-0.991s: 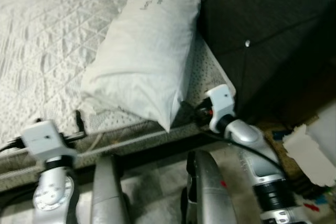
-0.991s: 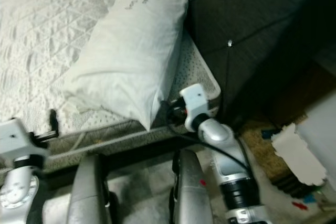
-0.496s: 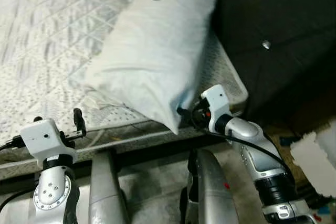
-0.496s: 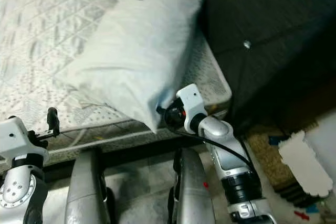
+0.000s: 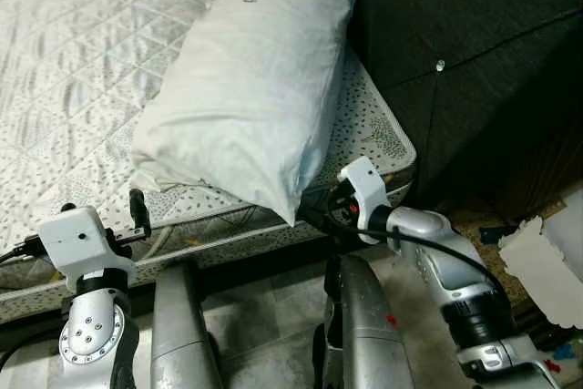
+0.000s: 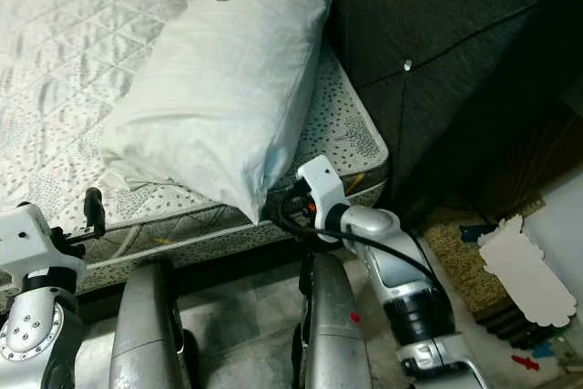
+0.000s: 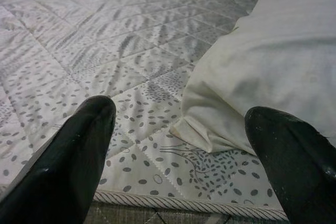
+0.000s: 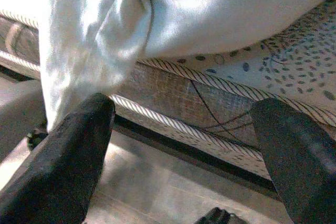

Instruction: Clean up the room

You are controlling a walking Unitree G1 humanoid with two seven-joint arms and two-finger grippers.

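Note:
A white pillow [image 5: 246,88] lies lengthwise on the quilted mattress [image 5: 82,70], up against the dark headboard. Its near corner [image 8: 79,77] hangs over the mattress edge. My right gripper [image 5: 317,214] is open at that edge, just right of and slightly below the hanging corner. In the right wrist view the cloth droops in front of one finger [image 8: 68,156], with nothing between the fingers. My left gripper [image 7: 181,127] is open at the mattress's near edge, left of the pillow and apart from it; the pillow's other near corner [image 7: 210,129] lies ahead of it.
A dark tufted headboard [image 5: 474,61] rises on the right of the bed. Torn white paper [image 5: 547,271] and small clutter lie on the floor at far right. My silver legs [image 5: 182,334] stand on grey tiles close to the bed frame.
The view swayed as my head moved. My right gripper has sunk a little and come closer to the pillow's hanging corner. The left arm and the pillow have stayed put.

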